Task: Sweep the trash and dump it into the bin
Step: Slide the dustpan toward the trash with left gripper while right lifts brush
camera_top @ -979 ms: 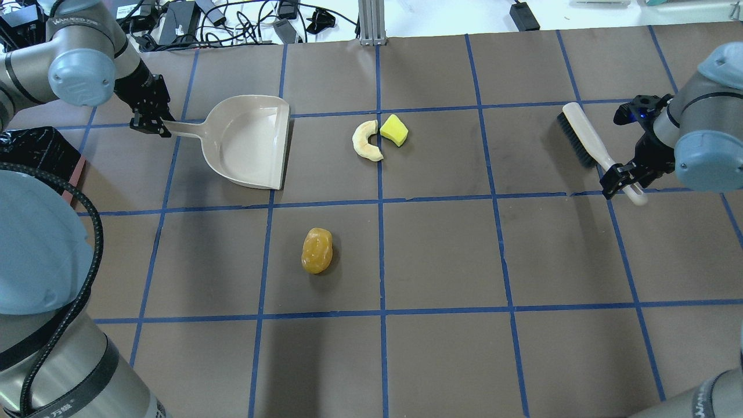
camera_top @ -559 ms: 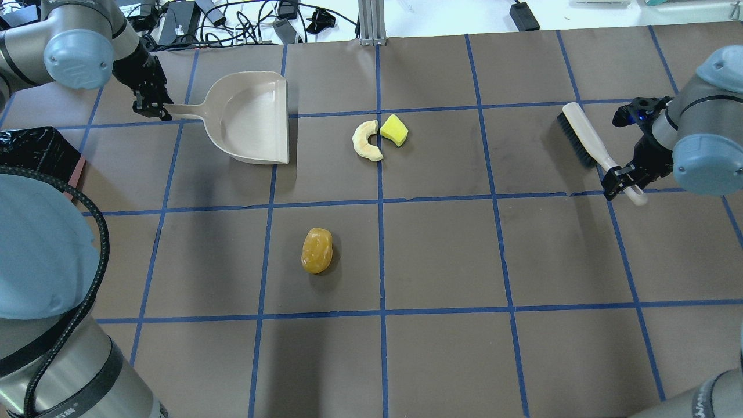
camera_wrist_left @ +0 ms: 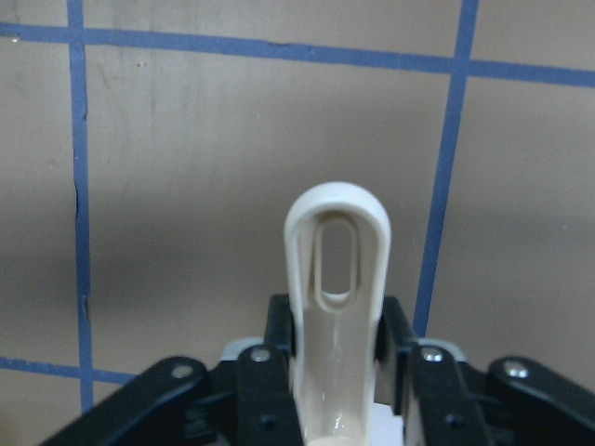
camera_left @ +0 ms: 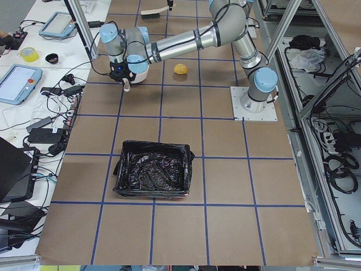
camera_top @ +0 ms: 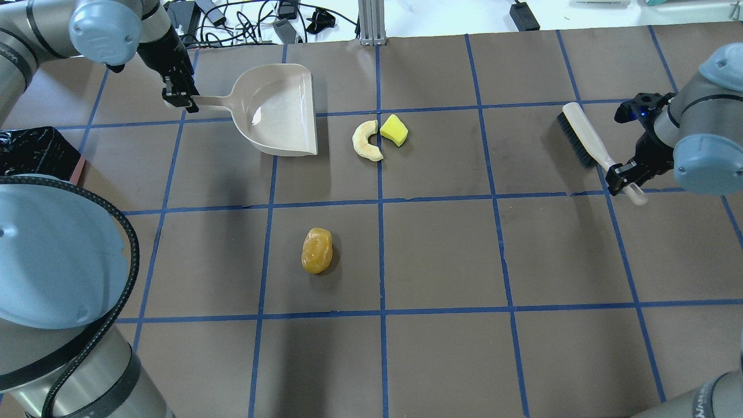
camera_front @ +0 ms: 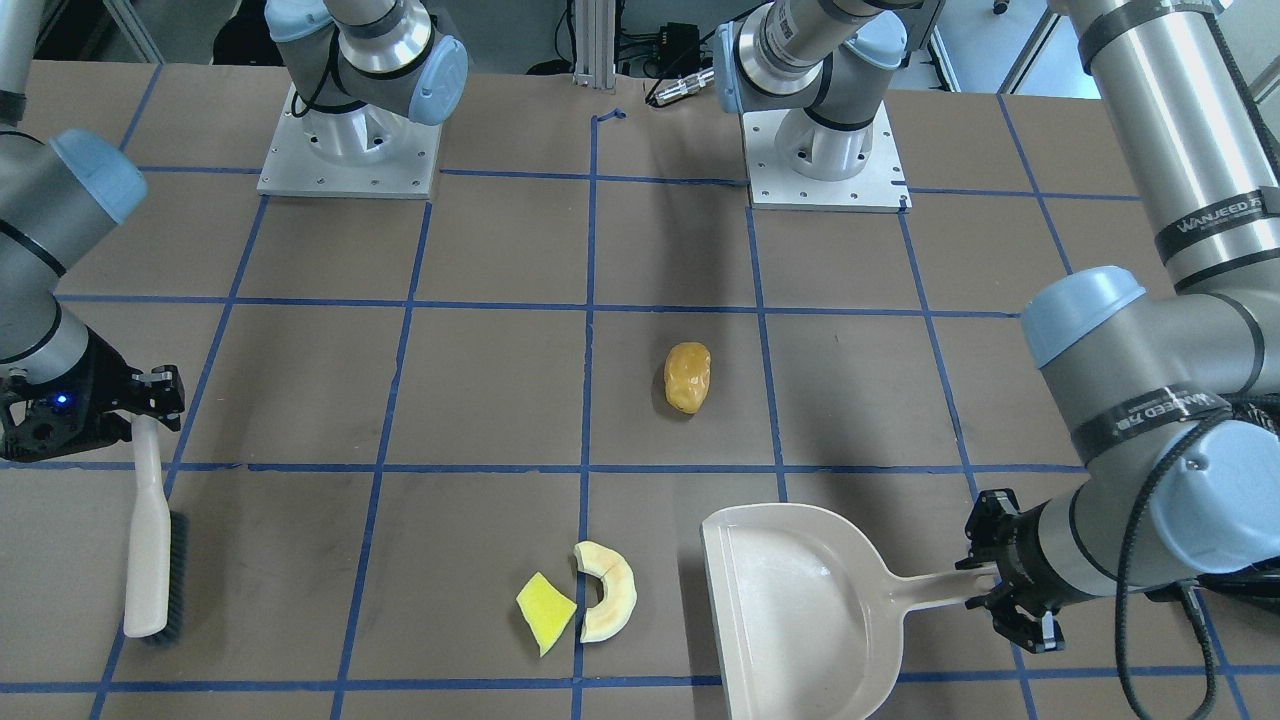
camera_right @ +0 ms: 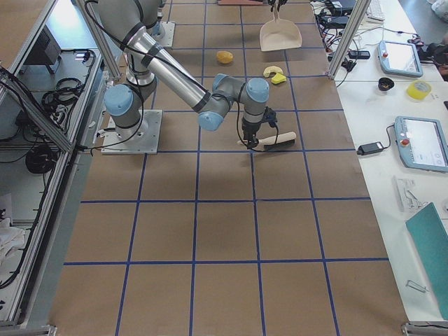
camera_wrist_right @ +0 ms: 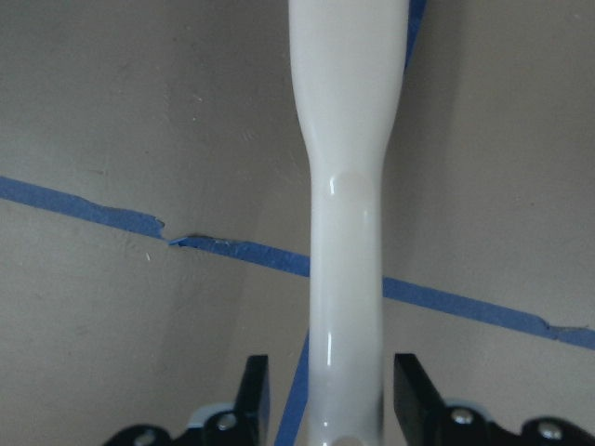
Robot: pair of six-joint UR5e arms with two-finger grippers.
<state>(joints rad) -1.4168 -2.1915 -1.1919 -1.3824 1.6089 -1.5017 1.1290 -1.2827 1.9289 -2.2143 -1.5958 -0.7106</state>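
Just ahead of the left gripper [camera_top: 180, 100], which is clamped on its handle, the dustpan [camera_top: 278, 113] has shifted closer to the crescent slice [camera_top: 364, 141] and yellow wedge [camera_top: 394, 130]. The orange-brown lump [camera_top: 317, 250] lies apart and the bin [camera_left: 153, 146] well behind. The right gripper [camera_top: 624, 174], closing on the brush [camera_top: 583, 139], is unmoved, so sweeping has not begun. The table [camera_top: 441, 249] is brown with a taped grid; cables [camera_top: 244, 23] lie beyond it.

left end effector [camera_front: 987, 582]: clamps dustpan [camera_front: 800, 610] | right end effector [camera_front: 148, 412]: closing on brush [camera_front: 150, 560] | wedge [camera_front: 545, 611] beside crescent [camera_front: 608, 590]
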